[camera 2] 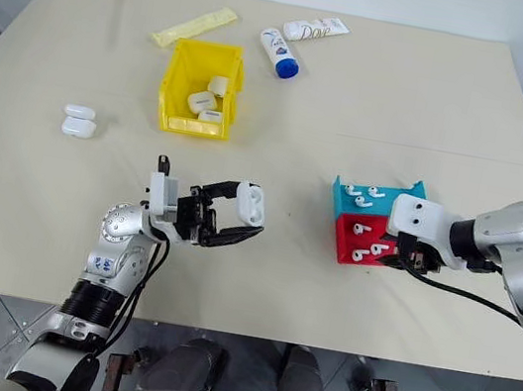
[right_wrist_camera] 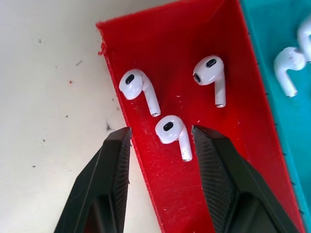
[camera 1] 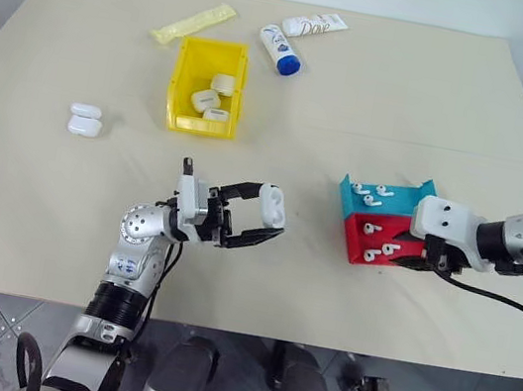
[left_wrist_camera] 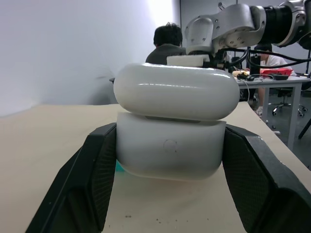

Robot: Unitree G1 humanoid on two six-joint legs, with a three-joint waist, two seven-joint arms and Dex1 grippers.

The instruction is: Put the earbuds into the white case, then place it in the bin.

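Where ridged black fingers (right_wrist_camera: 216, 165) flank it, glossy stemmed earbud (right_wrist_camera: 174, 134).

Around the yellow bin (camera 1: 206, 86), bare table is lying open on its near side. Two white cases (camera 1: 84, 120) are sitting off its left, a yellow sachet (camera 1: 193, 23) and two lotion tubes (camera 1: 279, 49) are crowding behind it. The red tray (camera 1: 384, 241) and blue tray (camera 1: 382, 193) are standing well to its right.

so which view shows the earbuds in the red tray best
The right wrist view: three earbuds lie large and clear on the red tray, one between the right pincer fingers, not yet gripped. The two eye views show them as small white specks in the tray, partly behind the right arm.
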